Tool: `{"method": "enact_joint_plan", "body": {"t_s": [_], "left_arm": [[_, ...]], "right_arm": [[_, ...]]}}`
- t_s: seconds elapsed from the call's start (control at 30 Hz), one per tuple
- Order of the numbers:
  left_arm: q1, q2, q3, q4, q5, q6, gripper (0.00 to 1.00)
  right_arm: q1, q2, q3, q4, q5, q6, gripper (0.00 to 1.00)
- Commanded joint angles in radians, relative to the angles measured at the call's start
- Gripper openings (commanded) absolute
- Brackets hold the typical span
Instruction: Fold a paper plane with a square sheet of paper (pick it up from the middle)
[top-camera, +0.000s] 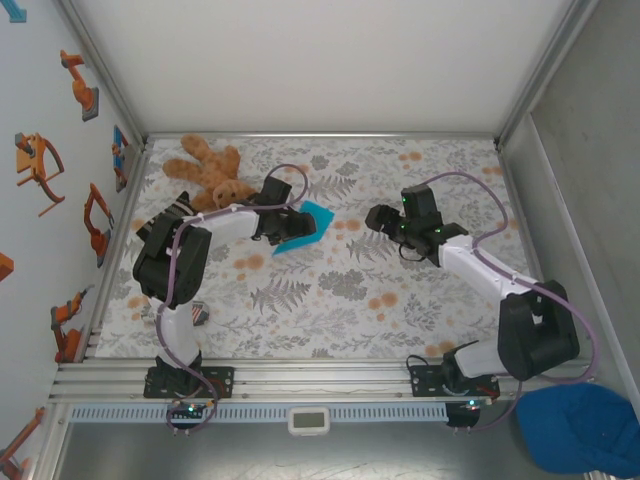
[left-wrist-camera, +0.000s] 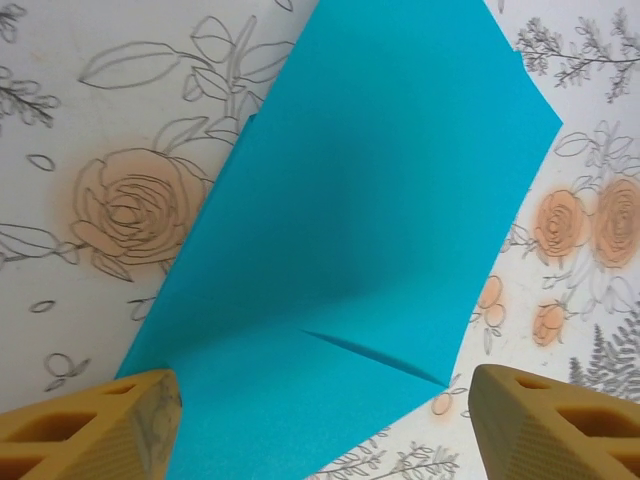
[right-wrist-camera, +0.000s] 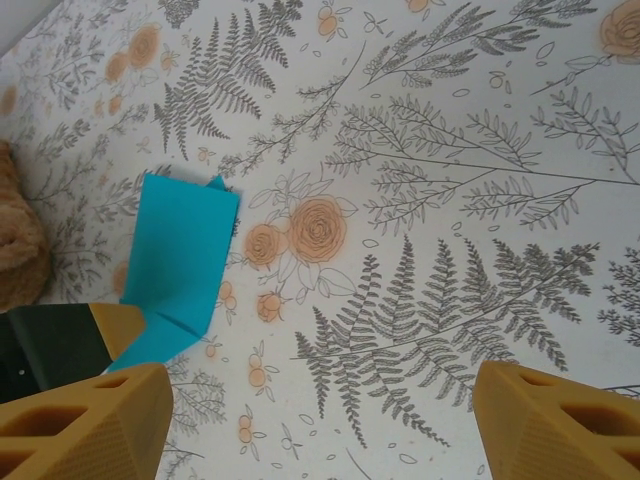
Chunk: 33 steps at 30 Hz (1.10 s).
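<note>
Folded cyan paper (left-wrist-camera: 350, 230) on floral table (left-wrist-camera: 90, 90), left fingers (left-wrist-camera: 90, 430) astride

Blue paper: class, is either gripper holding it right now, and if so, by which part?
Nothing is held. The blue paper lies on the table between the open jaws of the left gripper, unclamped; the right gripper is open, apart from it.

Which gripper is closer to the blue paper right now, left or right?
Left. The left gripper hangs directly above the blue paper, open over it. The right gripper is off to the paper's right, above the flowered table.
</note>
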Motion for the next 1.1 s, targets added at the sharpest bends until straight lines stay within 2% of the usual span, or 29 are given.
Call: {"method": "enact_joint_plan", "body": {"t_s": [0.0,0.13,0.3,0.43,0.57,0.8,1.07], "left_arm": [[-0.008,0.033,-0.01,-0.008,0.069,-0.057,0.73],[-0.048,0.021,-0.033,0.033,0.099,-0.147,0.64],[-0.115,0.031,-0.036,0.078,0.107,-0.226,0.58],[-0.148,0.04,-0.038,0.092,0.11,-0.246,0.52],[-0.144,0.027,-0.056,0.104,0.109,-0.243,0.46],[-0.14,-0.061,-0.046,0.102,0.068,-0.232,0.45],[-0.123,-0.027,-0.028,0.07,0.024,-0.231,0.4]], "right_arm": [[0.003,0.027,-0.025,0.047,-0.048,0.071,0.76],[0.008,0.049,-0.076,0.125,-0.114,0.179,0.71],[0.019,0.062,-0.152,0.239,-0.158,0.29,0.68],[0.039,0.075,-0.153,0.211,-0.128,0.297,0.67],[0.05,0.129,-0.134,0.205,-0.144,0.294,0.65],[0.066,0.209,-0.058,0.205,-0.194,0.25,0.62],[0.069,0.277,0.006,0.208,-0.213,0.215,0.59]]}}
